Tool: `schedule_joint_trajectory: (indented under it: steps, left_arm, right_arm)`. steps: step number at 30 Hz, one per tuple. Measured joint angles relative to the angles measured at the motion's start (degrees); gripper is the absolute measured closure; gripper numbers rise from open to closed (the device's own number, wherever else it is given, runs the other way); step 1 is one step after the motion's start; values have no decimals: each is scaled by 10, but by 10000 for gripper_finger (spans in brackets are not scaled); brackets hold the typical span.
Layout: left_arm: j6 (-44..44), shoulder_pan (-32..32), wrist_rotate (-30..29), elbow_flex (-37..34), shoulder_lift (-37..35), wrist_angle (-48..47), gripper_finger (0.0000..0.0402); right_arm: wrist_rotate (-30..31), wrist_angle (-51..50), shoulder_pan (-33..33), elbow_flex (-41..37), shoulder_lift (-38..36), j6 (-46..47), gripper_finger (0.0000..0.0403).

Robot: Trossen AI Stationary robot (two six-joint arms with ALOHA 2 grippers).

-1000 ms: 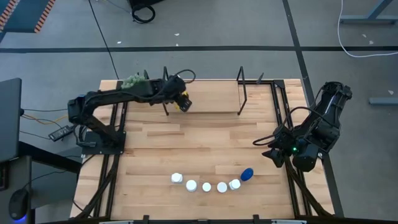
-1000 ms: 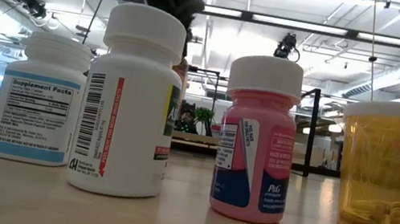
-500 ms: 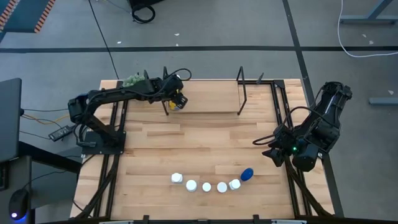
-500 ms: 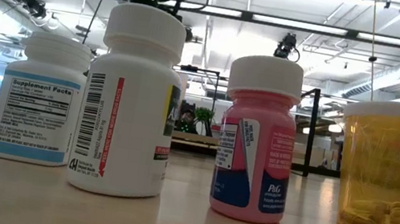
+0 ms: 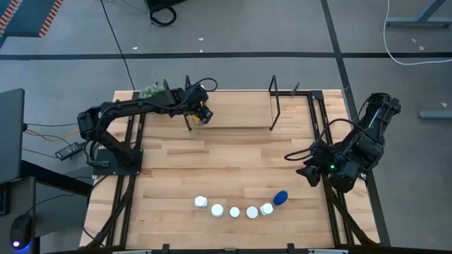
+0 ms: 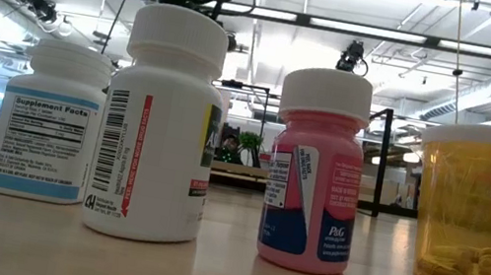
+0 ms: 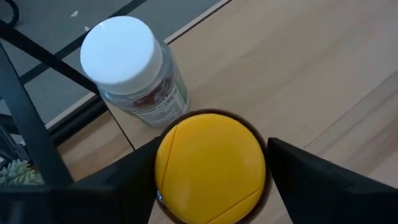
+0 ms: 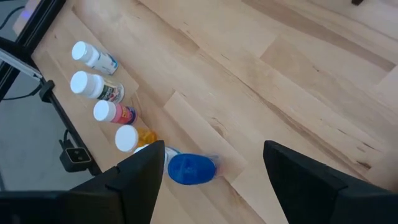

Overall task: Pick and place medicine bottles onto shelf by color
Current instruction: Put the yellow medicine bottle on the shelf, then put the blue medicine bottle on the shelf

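a: where's the yellow-capped bottle (image 7: 210, 167)?
b: standing on the shelf between the left gripper's open fingers, beside a white-capped bottle (image 7: 134, 62).
a: right gripper (image 8: 208, 168)?
b: jaws apart (above the blue-capped bottle (image 8: 191, 168)).

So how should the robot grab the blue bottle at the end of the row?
The blue bottle sits at the end of the row, next to a white-capped bottle. Probably best to come straight down and pinch the blue cap, one finger toward the table's near edge and one toward the shelf, keeping clear of that neighbor. The right gripper, open, is nearest.
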Motion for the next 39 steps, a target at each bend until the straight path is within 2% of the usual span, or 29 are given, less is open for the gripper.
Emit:
schedule_joint_trajectory:
  steps: [9, 16, 21, 24, 27, 30, 34, 39]
  left_arm:
    - [4, -3, 8, 14, -3, -26, 55]
    - [41, -7, 6, 87, -3, -50, 32]
    - [41, -28, 9, 163, -3, -126, 33]
    - [44, -64, 43, 205, -4, -164, 38]
    - [44, -112, 71, 216, -4, -175, 43]
    - [23, -162, 96, 216, -4, -192, 44]
    - [-23, -234, 107, 216, -4, -188, 45]
    - [-58, -315, 109, 216, -4, -191, 45]
  right_arm:
    - [0, 0, 0, 0, 0, -3, 123]
    - [0, 0, 0, 0, 0, -12, 123]
    - [0, 0, 0, 0, 0, -16, 123]
    - [3, 0, 0, 0, 0, -29, 123]
    - [14, 1, 0, 0, 0, -50, 123]
    - [15, 20, 0, 0, 1, -119, 123]
    - [12, 71, 0, 0, 7, -231, 123]
    - [-18, 96, -10, 0, 39, -276, 123]
